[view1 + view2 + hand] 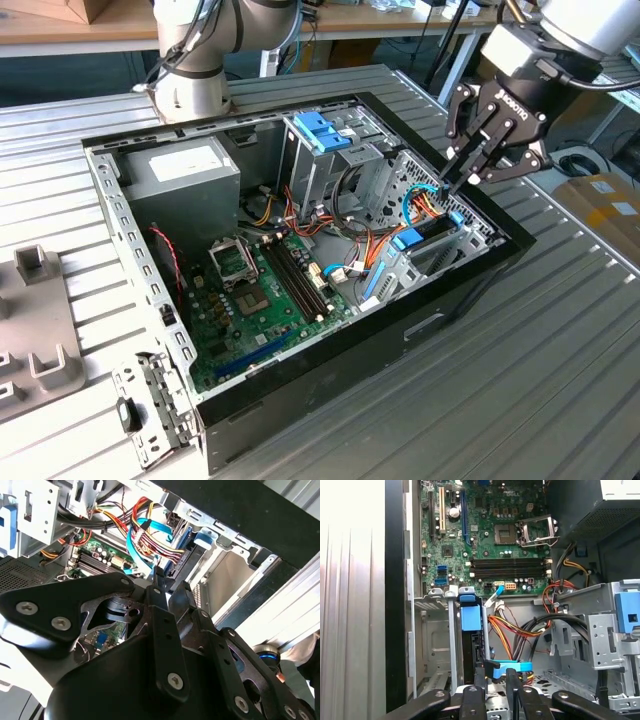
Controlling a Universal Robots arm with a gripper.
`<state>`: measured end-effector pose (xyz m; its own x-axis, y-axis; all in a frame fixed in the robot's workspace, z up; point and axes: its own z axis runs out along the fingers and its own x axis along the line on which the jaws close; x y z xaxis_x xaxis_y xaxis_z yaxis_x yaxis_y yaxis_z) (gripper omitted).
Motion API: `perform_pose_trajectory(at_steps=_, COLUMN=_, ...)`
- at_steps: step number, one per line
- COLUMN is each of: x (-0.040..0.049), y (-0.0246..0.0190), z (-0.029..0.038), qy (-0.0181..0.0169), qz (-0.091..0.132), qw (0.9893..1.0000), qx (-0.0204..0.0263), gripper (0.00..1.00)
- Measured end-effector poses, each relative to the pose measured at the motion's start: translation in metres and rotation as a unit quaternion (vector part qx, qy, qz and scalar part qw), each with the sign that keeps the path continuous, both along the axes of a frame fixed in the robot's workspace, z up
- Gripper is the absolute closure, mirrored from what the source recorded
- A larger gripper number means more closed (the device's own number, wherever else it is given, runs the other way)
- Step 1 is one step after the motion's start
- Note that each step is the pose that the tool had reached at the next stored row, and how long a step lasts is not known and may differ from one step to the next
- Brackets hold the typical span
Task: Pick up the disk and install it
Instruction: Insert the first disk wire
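Note:
The disk [430, 234] stands on edge in the metal drive bay at the open computer case's corner on the exterior view's right, its blue carrier tab [408, 238] pointing toward the motherboard. In the first wrist view the disk [472, 650] shows as a dark narrow edge under the blue tab [470, 618]. My gripper [458, 182] hangs just above the bay, fingers pointing down. In both wrist views a narrow gap separates the black fingers [480, 680], with nothing between them. My gripper [169, 582] sits right beside the disk's blue-framed edge [186, 550]. It [496, 675] does not touch the disk.
A light-blue flat cable [512, 666] and orange-red wire bundles [375, 240] run close to the fingertips. The case also holds a green motherboard [255, 290], a grey power-supply box [180, 175] and a drive cage with a blue latch [322, 130]. Grey fixtures [40, 330] lie outside.

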<state>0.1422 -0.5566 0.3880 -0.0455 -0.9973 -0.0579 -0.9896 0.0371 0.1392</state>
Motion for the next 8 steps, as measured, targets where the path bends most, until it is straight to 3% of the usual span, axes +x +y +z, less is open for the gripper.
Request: perform_pose_trajectory(at_steps=8, x=-0.0021, y=0.0000, z=-0.0070, qy=0.0000, qz=0.000, qw=1.0000, qx=0.0000, gripper=0.69)
